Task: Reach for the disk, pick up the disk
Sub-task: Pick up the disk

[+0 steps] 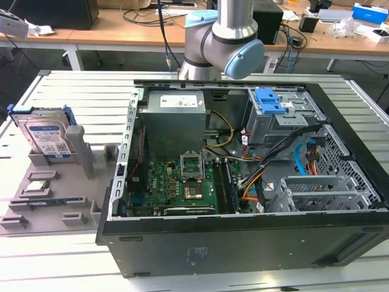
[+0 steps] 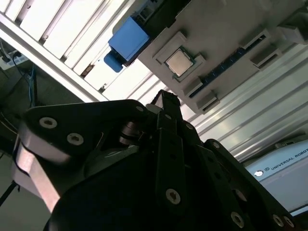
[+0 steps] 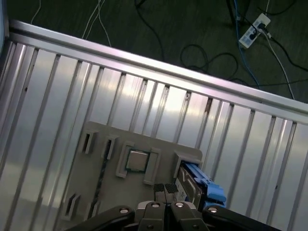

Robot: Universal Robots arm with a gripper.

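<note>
Reaching for the disk (image 1: 45, 135), parked on edge in a slot of the grey fixture (image 1: 85, 176) at the exterior view's left, well apart from the open computer case (image 1: 243, 243) on the slatted bench (image 1: 67, 91). In the first wrist view, looking down past the tool (image 3: 165, 188): fingertips pressed together, nothing between them, hanging above the fixture with the disk (image 3: 188, 186) and its blue frame (image 3: 208, 188) near the line of approach. No contact yet, by the look of it.

To do this step well:
- Spread the fingers before descending.
- Set them across the thin silver body rather than across the plastic frame.
- Come straight down along the slot, clear of the grey post (image 1: 76, 143) just beside.
- Close on the flat faces near the middle of the upper edge, so as to lift without tilting.
- Keep off the square processor chip (image 3: 137, 160) lying in its recess nearby.

Hard to make out:
- The disk's lower part, sunk in the slot.
- In the first wrist view, one end cut off by the tool's own body.
- In the second wrist view, only a blue block (image 2: 127, 39), probably the frame's end, though not certain.
- Tightness of the slot's hold: impossible to judge.
</note>
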